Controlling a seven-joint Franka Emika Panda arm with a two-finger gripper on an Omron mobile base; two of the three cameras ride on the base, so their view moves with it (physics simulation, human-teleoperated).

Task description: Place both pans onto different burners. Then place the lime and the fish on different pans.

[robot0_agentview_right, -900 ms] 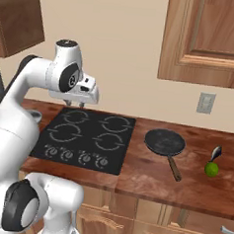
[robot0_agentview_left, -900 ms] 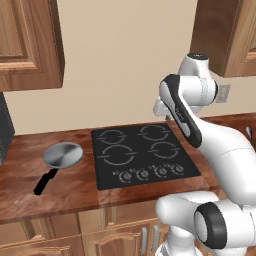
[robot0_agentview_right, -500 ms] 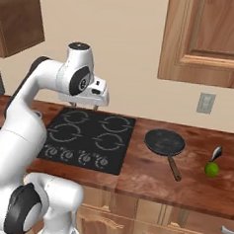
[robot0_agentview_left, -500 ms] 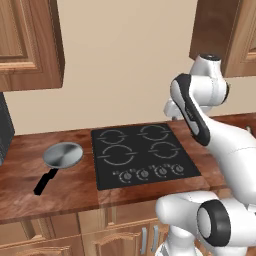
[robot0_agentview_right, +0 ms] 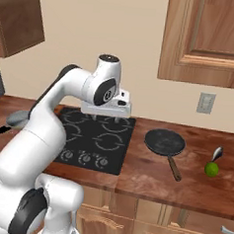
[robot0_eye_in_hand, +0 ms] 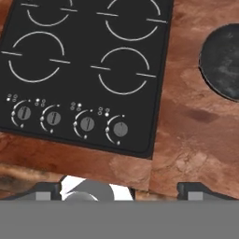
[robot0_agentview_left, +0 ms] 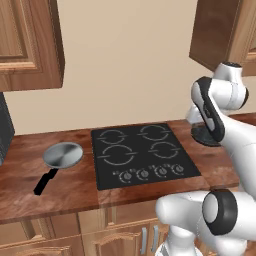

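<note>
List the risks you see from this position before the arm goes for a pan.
1. The dark pan lies close to the cooktop edge with its handle pointing at the counter front; a clumsy grasp might push it off.
2. The lime is round and sits loose by the fish; a nudge may roll it.
3. The silver pan lies on the cooktop's far side from the open gripper, a long reach across.

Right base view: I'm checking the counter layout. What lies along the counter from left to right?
Black cooktop → dark pan → lime.
</note>
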